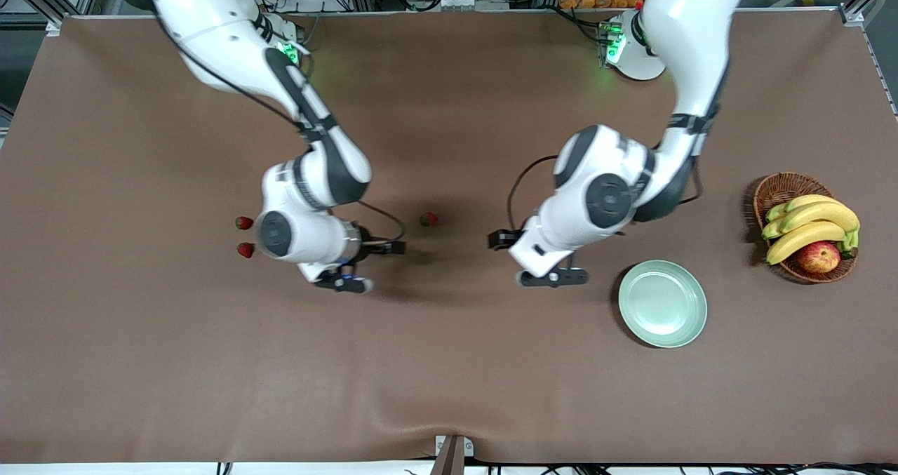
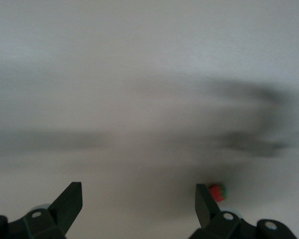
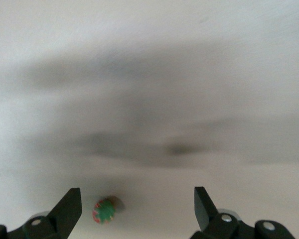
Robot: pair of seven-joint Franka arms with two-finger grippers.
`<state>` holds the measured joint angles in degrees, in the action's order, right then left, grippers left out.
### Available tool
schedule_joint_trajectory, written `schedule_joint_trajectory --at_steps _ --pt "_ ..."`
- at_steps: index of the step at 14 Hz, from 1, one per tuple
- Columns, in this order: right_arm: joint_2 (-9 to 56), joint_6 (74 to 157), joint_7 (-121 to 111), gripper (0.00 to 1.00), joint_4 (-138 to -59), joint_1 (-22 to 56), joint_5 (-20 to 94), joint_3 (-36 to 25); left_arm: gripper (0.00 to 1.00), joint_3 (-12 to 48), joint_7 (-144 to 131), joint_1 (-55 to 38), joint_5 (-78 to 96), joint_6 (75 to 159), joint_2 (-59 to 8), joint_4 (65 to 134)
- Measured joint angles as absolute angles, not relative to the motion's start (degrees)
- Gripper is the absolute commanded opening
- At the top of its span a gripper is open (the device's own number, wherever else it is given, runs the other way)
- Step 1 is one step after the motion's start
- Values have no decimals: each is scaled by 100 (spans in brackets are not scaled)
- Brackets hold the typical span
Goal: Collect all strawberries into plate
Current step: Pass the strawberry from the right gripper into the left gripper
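1. Left gripper (image 1: 525, 257), fingers spread, empty, beside the plate (image 1: 662, 304).
2. Right gripper (image 1: 370, 264), fingers spread, empty.
3. Strawberries (image 1: 429, 219) on the table (image 1: 449, 391): one between the arms, two beside the right arm.
4. No readable writing.

red strawberries (image 1: 244, 222) green-capped, mint-green plate (image 1: 694, 324), brown table (image 1: 449, 377)

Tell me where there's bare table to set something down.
Bare: the brown table nearer the front camera than both grippers and the plate. Crowded: around the three strawberries and between the plate and the basket.
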<state>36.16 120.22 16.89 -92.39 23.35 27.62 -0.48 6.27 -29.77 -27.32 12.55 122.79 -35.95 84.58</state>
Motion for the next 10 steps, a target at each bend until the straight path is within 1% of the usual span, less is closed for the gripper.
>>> schedule_joint_trajectory --at_steps 2,4,7,10 --pt "3373 11351 1459 100 -9270 1920 2603 -140 100 618 -3281 -3137 1238 12849 -3885 8446" --pt "3176 11023 1378 100 -9378 1566 2021 -175 100 606 -3493 -3504 995 13322 -4136 8436" --pt "2975 10974 1131 100 -9677 1191 1251 -187 100 580 -3758 -3937 517 13779 -4372 8380" --pt "2938 11003 258 100 -9833 776 1101 -199 100 256 -4155 -4498 25 13837 -4588 8251"
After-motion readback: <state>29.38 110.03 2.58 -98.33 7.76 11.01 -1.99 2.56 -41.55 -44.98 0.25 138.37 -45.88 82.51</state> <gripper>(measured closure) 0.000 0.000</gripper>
